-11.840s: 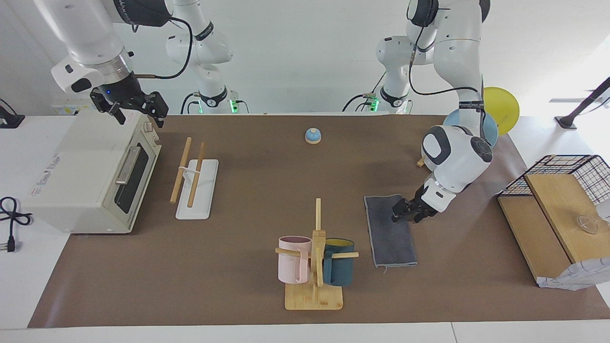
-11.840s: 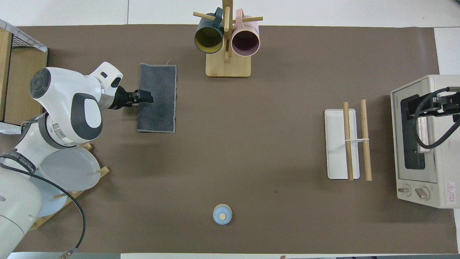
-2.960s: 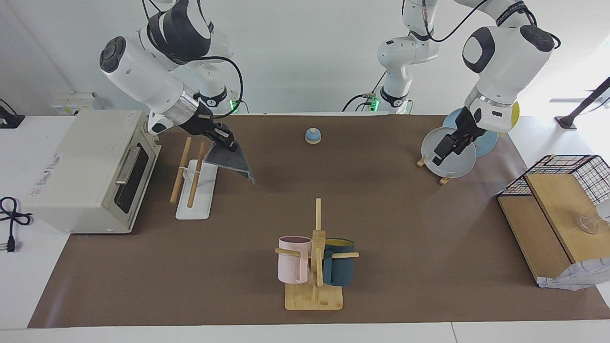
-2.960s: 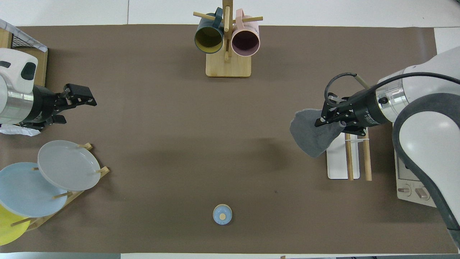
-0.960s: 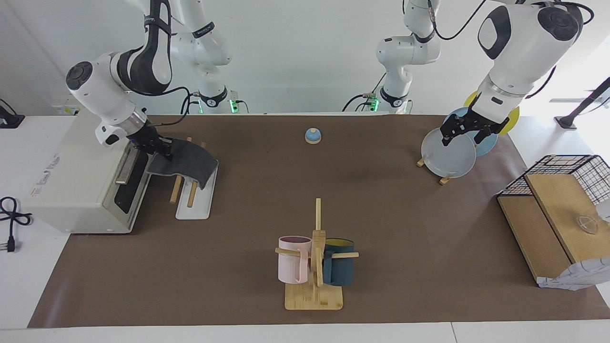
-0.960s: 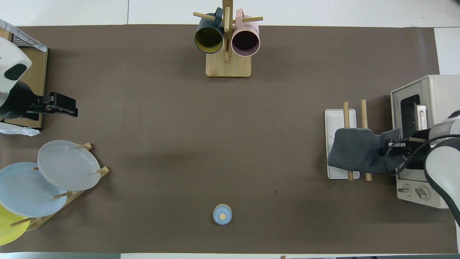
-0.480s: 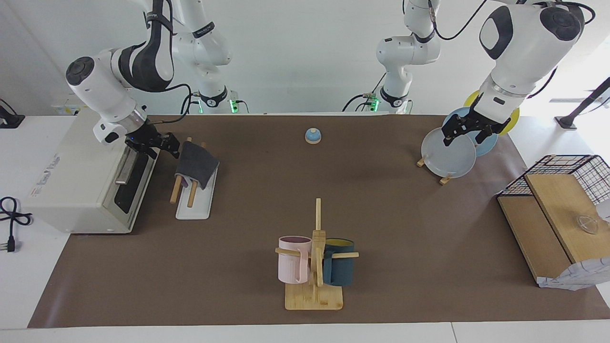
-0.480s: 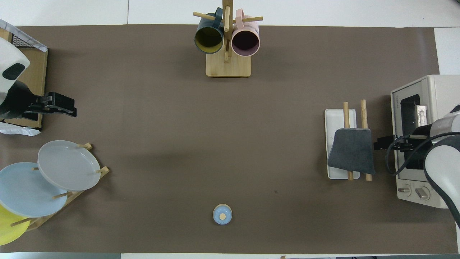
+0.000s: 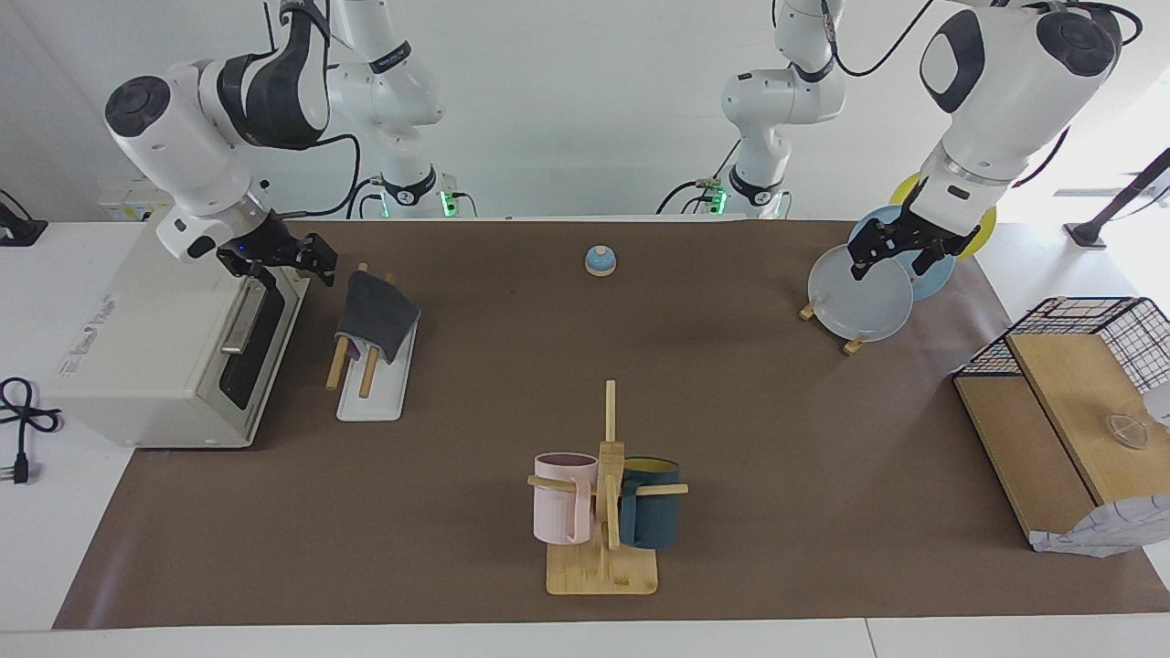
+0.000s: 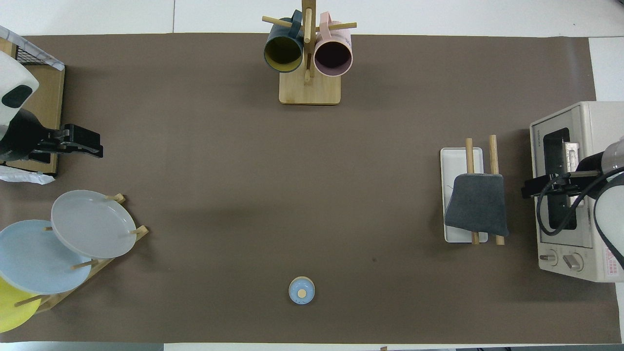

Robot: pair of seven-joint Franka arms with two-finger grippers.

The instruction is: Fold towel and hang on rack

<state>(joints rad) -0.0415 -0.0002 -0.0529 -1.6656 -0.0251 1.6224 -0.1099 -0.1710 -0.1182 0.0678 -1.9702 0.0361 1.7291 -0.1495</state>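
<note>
The towel (image 9: 376, 313) hangs folded over both wooden rods of the rack (image 9: 372, 367), dark grey face outward, with a sliver of its purple face showing underneath at the rods; the rods' ends stick out from it at both sides and the rack's flat white base lies under it on the brown worktop (image 9: 731, 393). The rack stands in front of the toaster oven (image 9: 174, 334) at the right arm's end of the worktop. The right pincer (image 9: 285, 259) is raised over the toaster oven's upper front edge, just beside the towel but apart from it, its fingers spread and holding nothing. The left pincer (image 9: 898, 247) waits in the air beside the plate stand (image 9: 827, 315) with its grey, blue and yellow plates, fingers spread and empty too. The mug tree (image 9: 605, 512) with a pink and a teal mug stands well apart from the rack, farther from the robots, and a small blue bell (image 9: 600, 261) sits nearer to them.
</note>
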